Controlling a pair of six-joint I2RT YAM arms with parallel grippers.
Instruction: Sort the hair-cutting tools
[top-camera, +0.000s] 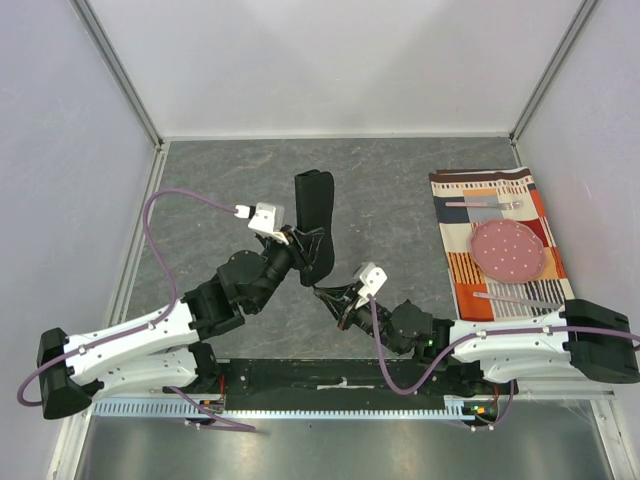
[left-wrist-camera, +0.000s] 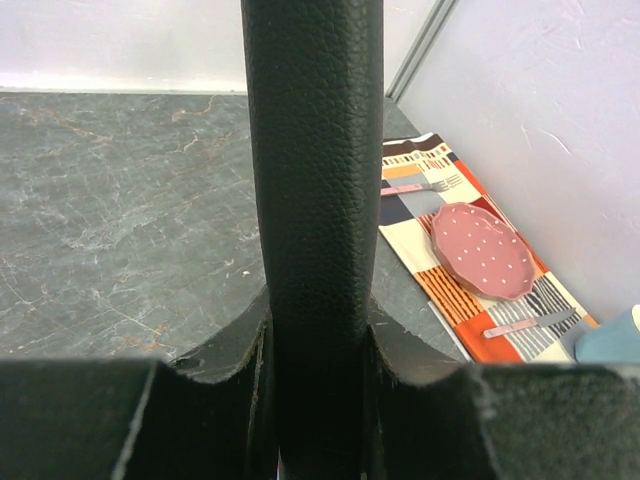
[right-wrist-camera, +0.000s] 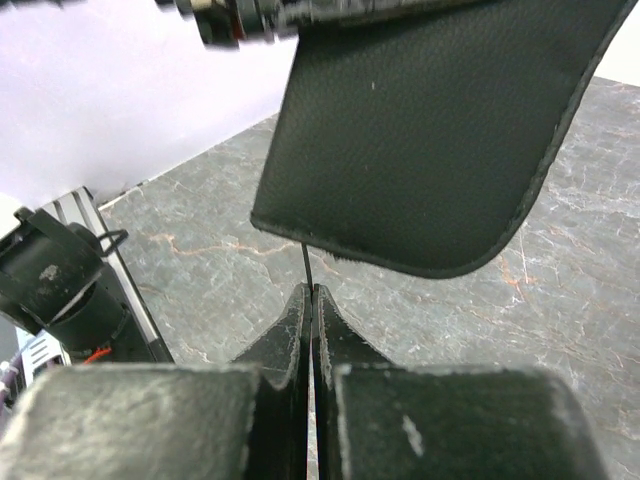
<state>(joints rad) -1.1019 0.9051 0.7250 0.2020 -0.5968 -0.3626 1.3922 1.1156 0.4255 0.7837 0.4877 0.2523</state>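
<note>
Top view: the left hand is clamped on the near part of a black pouch over the grey table, and the right hand sits just beside the pouch's near end. Left wrist view: the pouch stands upright, gripped between both fingers. Right wrist view: the right fingers are pressed together on a thin black stick, which rises from their tips to the pouch's lower edge.

Black pouch w/ pebbled leather-like grain, matt; tabletop grey marbled, smooth; placemat woven cloth; plate matt pink.
</note>
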